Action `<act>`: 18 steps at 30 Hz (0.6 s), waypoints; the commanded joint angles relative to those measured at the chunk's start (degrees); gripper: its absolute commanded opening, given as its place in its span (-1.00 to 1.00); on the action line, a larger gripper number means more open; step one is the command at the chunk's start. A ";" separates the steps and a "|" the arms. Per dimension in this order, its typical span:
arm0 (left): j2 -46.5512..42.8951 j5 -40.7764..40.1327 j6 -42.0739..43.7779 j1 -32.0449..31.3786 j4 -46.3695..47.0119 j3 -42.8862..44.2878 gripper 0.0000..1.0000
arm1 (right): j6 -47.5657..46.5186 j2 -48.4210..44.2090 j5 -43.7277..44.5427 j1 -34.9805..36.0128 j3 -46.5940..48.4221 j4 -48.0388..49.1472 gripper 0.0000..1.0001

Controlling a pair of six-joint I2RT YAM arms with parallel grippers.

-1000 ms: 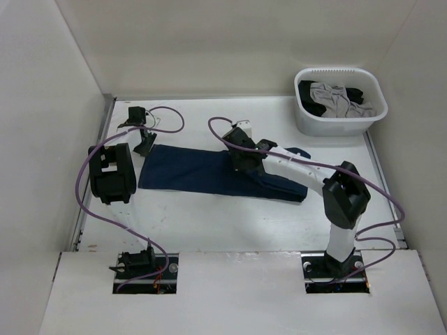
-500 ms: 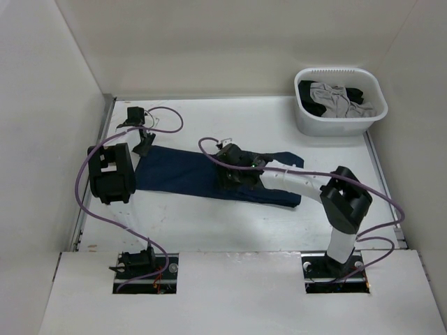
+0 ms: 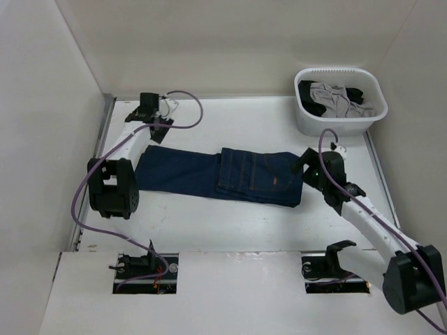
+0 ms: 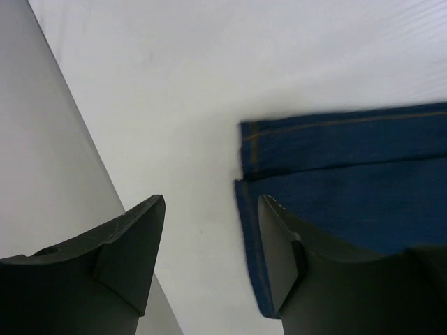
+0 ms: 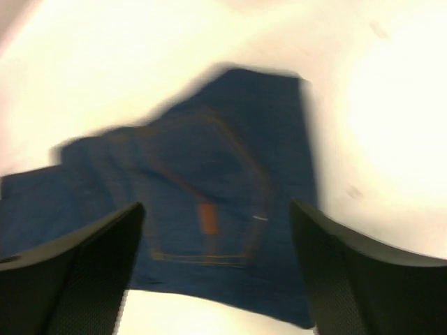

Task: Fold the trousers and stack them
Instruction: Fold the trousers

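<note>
The long dark indigo-blue denim trousers (image 3: 188, 174) are spread across the middle of the white table (image 3: 230, 223), with the waist end doubled over the legs on the right. The folding is judged part done; next, the leg hems at the left must be gripped and carried over. The left gripper (image 4: 209, 237) is raised above the table near the hem corner, jaws parted, nothing held. The right gripper (image 5: 216, 209) is held beside the waist, wide open and empty.

one pair of jeans (image 3: 237, 174), one basket (image 3: 328, 125) of clothes (image 3: 335, 98), one bench (image 3: 209, 216), two end effectors: left end effector (image 4: 209, 202), right end effector (image 5: 216, 209).
</note>
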 commanded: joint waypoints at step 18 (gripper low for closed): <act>3.25 22.17 -15.59 -33.21 -6.24 6.90 0.01 | 1.89 8.94 -12.59 -11.74 -2.49 1.10 -1.00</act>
